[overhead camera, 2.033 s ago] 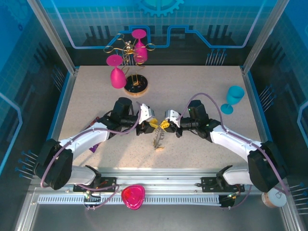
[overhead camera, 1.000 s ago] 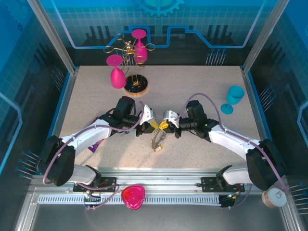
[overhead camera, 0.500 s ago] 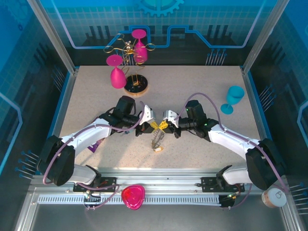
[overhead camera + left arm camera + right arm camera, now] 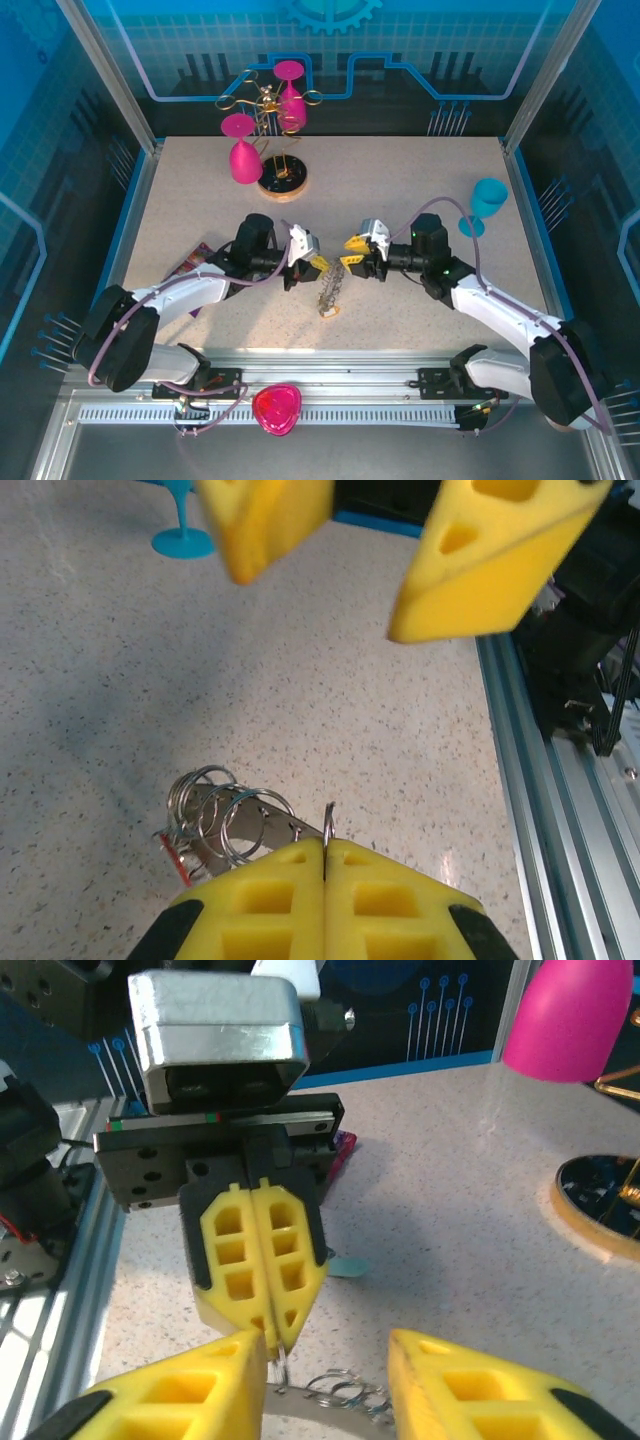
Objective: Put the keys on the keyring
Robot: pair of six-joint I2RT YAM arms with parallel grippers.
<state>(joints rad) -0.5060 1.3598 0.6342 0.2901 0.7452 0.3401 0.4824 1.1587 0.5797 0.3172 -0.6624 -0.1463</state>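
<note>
Keyring's pinched on the left, right side's open

Flat grey metal keyring (image 4: 329, 290) with silver loops dangles toward the tabletop's near edge, long axis running near-to-far. The left gripper (image 4: 317, 264) is clamped on its top loop, and the right gripper (image 4: 352, 252) is just beside it, jaws apart and facing it.

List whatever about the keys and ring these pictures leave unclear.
- Top view: the key bunch is too small to tell keys from rings.
- Left wrist view: the shut left tool hides the bunch's lower part and where the thin ring it pinches leads.
- Right wrist view: the bottom edge and the fingers of the right tool cut the bunch off.
</note>
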